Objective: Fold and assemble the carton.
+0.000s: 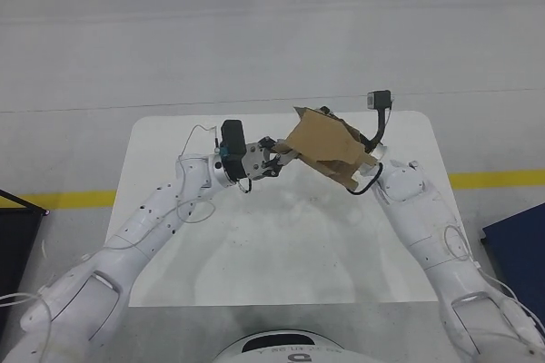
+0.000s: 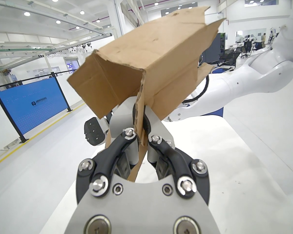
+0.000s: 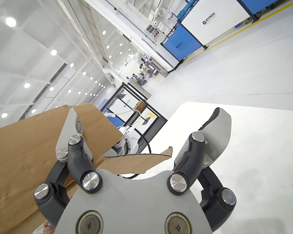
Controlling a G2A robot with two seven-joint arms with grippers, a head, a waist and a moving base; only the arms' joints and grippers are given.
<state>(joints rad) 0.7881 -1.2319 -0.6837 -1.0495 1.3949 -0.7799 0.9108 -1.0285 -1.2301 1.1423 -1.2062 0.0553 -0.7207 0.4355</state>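
Carton (image 1: pixel 325 145) aloft (left jaws grip it).

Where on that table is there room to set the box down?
The near half of the table, on the robot's side of the carton, is bare, as is the far left corner. The far right is crowded: left gripper and right gripper both meet the carton there.

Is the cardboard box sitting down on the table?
No, the carton is up in the air, with the left gripper pinching one of its flaps above the table.
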